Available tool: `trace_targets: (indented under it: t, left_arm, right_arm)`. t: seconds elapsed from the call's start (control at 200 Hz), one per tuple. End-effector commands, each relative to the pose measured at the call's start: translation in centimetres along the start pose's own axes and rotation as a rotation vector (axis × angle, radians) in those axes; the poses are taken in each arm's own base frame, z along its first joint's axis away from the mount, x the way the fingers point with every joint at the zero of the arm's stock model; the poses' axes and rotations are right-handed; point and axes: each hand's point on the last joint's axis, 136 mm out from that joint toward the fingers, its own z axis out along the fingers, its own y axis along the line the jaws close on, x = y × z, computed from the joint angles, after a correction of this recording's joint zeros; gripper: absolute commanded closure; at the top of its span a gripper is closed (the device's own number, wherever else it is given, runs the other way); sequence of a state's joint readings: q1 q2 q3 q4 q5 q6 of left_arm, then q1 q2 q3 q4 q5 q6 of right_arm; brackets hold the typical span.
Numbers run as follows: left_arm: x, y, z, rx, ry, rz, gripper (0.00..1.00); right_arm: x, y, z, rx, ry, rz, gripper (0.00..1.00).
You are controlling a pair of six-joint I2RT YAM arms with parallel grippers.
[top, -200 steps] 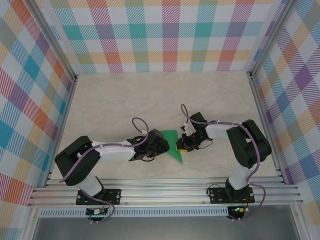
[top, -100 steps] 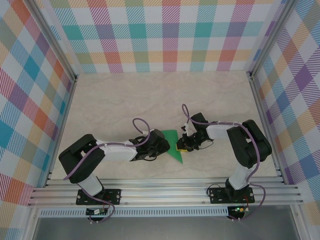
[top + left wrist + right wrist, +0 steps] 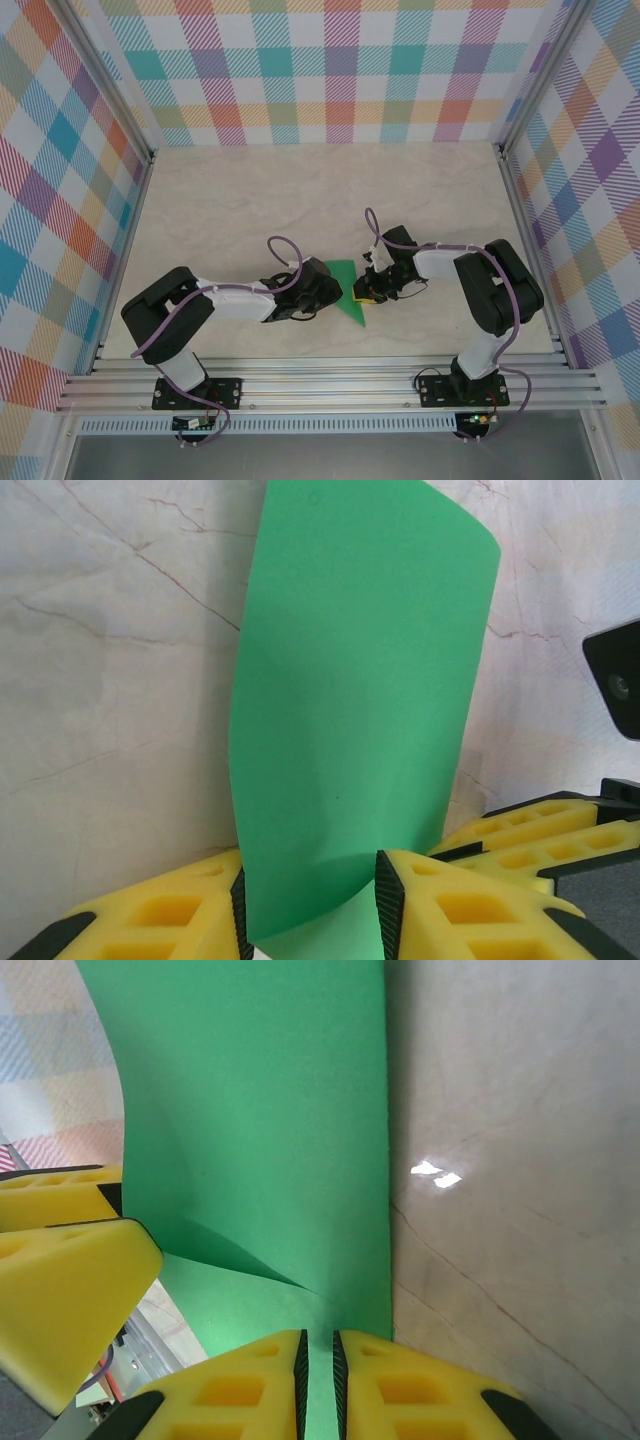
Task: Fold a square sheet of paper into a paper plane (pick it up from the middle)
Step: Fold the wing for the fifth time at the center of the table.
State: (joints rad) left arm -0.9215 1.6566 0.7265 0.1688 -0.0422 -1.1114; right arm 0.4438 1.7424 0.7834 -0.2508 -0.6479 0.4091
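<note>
— We see a pale marbled desk (image 3: 300,190), boxed in by pastel checked walls (image 3: 340,70).
— The thin bright green paper sheet (image 3: 347,290) curls, creased, at its front middle. Both our arms reach low and inward. Our right claw (image 3: 318,1345) hovers at the sheet's edge, slightly open, and our left claw (image 3: 310,885) straddles it, jaws apart.

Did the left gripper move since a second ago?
Yes, a little. The left gripper has crept right, away from the left wall, closer onto the green paper.
</note>
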Motion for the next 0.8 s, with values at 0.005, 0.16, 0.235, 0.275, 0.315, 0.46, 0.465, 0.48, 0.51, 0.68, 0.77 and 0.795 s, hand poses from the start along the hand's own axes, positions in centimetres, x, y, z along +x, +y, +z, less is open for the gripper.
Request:
trace_targets:
  t: [0.005,0.16,0.235,0.275,0.315,0.46,0.465,0.48,0.51,0.68,0.77,0.795]
  left_arm:
    - [0.0,-1.6,0.0,0.046,-0.006,0.001,0.63]
    - [-0.2,-1.9,-0.2,0.051,-0.013,0.01,0.64]
    - [-0.2,-2.0,-0.2,0.044,-0.012,0.02,0.65]
    - [-0.2,-2.0,-0.2,0.036,-0.009,0.025,0.67]
    - [-0.2,-1.9,0.0,0.028,-0.003,0.034,0.68]
    - [-0.1,-2.1,0.2,0.009,0.011,0.065,0.75]
    - [-0.1,-2.2,0.2,0.01,0.012,0.066,0.76]
    - [-0.1,-2.2,0.2,0.009,0.013,0.068,0.78]
    - [-0.1,-2.2,0.3,0.001,0.016,0.07,0.8]
    - [0.1,-1.8,0.5,-0.032,0.03,0.083,0.87]
    - [0.1,-1.7,0.5,-0.052,0.038,0.088,0.88]
    - [0.1,-1.6,0.5,-0.06,0.039,0.089,0.88]
  right_arm:
    - [0.5,-2.0,0.1,0.053,0.001,0.031,0.82]
    - [0.5,-2.2,0.1,0.055,-0.003,0.034,0.82]
    - [0.4,-2.2,0.1,0.054,-0.007,0.036,0.82]
    - [0.4,-2.3,0.1,0.053,-0.008,0.039,0.82]
    - [0.3,-2.2,0.1,0.052,-0.01,0.036,0.82]
    - [0.3,-2.2,0.0,0.044,-0.021,0.041,0.82]
    - [0.3,-2.2,0.0,0.044,-0.022,0.042,0.81]
    - [0.3,-2.1,0.0,0.044,-0.023,0.04,0.81]
    - [0.2,-2.0,-0.1,0.042,-0.028,0.039,0.81]
    - [-0.1,-1.6,-0.7,0.051,-0.059,0.022,0.79]
    - [-0.1,-1.5,-1.1,0.06,-0.076,0.01,0.79]
    - [-0.1,-1.5,-1.2,0.062,-0.08,0.005,0.78]
